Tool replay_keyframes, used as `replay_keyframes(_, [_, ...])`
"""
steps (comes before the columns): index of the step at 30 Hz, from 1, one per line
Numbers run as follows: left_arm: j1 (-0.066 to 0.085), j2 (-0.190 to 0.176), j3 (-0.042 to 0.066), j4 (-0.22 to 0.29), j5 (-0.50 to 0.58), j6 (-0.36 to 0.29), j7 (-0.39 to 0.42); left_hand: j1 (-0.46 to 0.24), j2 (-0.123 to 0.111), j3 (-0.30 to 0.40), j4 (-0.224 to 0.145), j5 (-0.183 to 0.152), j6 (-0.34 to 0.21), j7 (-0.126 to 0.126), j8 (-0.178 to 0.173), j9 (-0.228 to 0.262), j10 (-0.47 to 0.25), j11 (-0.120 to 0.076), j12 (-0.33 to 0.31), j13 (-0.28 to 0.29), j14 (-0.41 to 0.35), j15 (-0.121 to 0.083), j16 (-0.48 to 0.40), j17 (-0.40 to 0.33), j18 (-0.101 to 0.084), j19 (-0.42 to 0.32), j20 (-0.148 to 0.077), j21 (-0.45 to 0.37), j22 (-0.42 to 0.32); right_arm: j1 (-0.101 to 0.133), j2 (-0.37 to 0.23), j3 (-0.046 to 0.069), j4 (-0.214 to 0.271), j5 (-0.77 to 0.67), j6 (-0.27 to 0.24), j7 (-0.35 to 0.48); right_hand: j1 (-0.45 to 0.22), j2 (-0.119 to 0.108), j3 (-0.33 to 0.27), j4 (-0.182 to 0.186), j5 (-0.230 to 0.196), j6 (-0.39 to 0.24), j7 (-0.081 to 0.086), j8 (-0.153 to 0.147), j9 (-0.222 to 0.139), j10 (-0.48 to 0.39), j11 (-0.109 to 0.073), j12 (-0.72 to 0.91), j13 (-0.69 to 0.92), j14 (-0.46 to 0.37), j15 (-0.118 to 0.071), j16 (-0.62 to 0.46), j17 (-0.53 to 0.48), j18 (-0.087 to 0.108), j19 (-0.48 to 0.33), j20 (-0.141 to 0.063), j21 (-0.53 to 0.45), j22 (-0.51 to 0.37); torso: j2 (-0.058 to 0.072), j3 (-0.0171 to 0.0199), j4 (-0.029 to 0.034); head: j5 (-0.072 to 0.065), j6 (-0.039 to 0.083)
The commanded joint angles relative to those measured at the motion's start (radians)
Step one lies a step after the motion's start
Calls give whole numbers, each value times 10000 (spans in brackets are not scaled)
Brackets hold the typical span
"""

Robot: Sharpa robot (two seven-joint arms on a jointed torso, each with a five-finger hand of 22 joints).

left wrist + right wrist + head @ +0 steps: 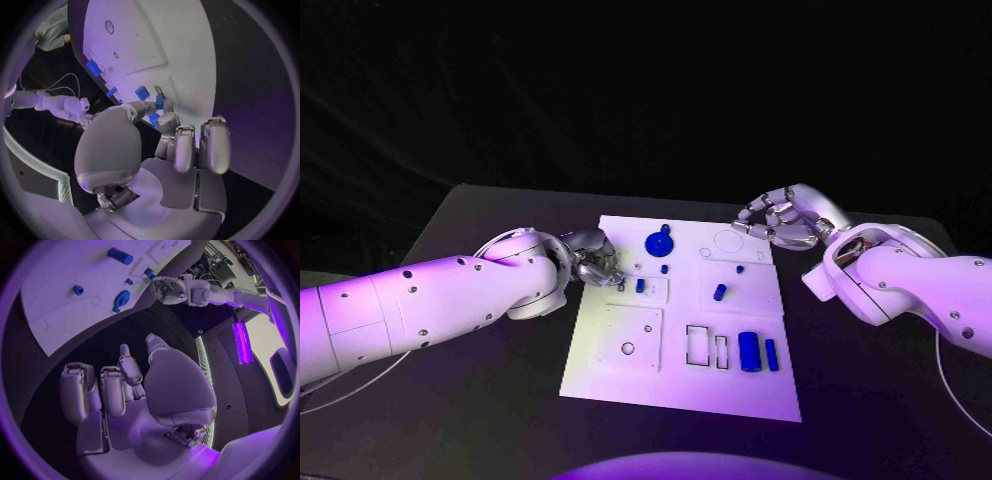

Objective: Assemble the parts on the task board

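The white task board [610, 372] lies in the middle of the table. On it are a round blue part [659, 241], small blue parts [640, 285] [666, 268] [738, 268], a blue peg [720, 292] and two long blue bars [750, 351]. My left hand [596, 258] is at the board's left edge, thumb and a finger close together. In the left wrist view a blue bit [154, 119] shows between those tips, but I cannot tell whether it is held. My right hand [783, 220] hovers over the far right corner, its fingers [103, 390] curled in, holding nothing.
The board's near half has empty recesses: a square plate with a round hole [627, 348] and two narrow rectangular slots [698, 344]. Black table [473, 400] surrounds the board on every side. A cable [358, 385] runs under my left arm.
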Motion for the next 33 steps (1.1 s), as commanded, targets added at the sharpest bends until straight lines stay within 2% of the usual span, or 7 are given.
replay_keyframes(1, [-7, 37, 4, -23, -58, 604, -1, 110, 32, 1781, -1842, 42, 156, -72, -29, 19, 38, 3, -44, -8, 1007, -82, 52, 2521, -150, 46, -5, 62, 197, -7, 1, 1, 15, -28, 14, 82, -29, 89, -53, 16, 29, -17, -57, 43, -12, -26, -58, -43, -9, 661, -74, -41, 804, 126, 251, -79, -19, 1786, -7, -1, 14, -12, -16])
replay_keyframes(7, [-8, 57, 6, -45, 115, 1212, -232, 110, 30, 1778, -1841, 49, 159, -71, -36, 17, 30, 4, -69, -38, 1006, -84, 50, 2517, -155, 57, -7, 73, 220, -7, 0, 1, 12, -28, 18, 81, -29, 89, -53, 16, 29, -17, -57, 43, -12, -26, -58, -43, -9, 661, -74, -41, 804, 126, 251, -79, -19, 1786, -8, -7, 5, -9, -25])
replay_keyframes(13, [-8, 77, 8, -50, 227, 1451, -520, 110, 30, 1778, -1841, 49, 159, -71, -36, 17, 30, 4, -69, -38, 1006, -84, 50, 2517, -155, 57, -7, 73, 220, -7, 0, 1, 13, -28, 17, 81, -29, 89, -53, 16, 29, -17, -57, 43, -12, -26, -58, -43, -9, 661, -74, -41, 804, 126, 251, -79, -19, 1786, -9, -6, 15, -17, -31])
replay_keyframes(33, [-4, 142, 22, -60, 586, 1359, -982, 103, 37, 1770, -1832, 57, 165, -70, -46, 14, 46, 4, -55, -12, 1007, -85, 53, 2523, -156, 57, -9, 73, 220, -7, -5, 1, 12, -28, 3, 94, -29, 89, -53, 16, 29, -17, -57, 43, -12, -26, -58, -43, -9, 661, -74, -41, 804, 126, 251, -79, -19, 1786, -1, 0, 7, -30, -45])
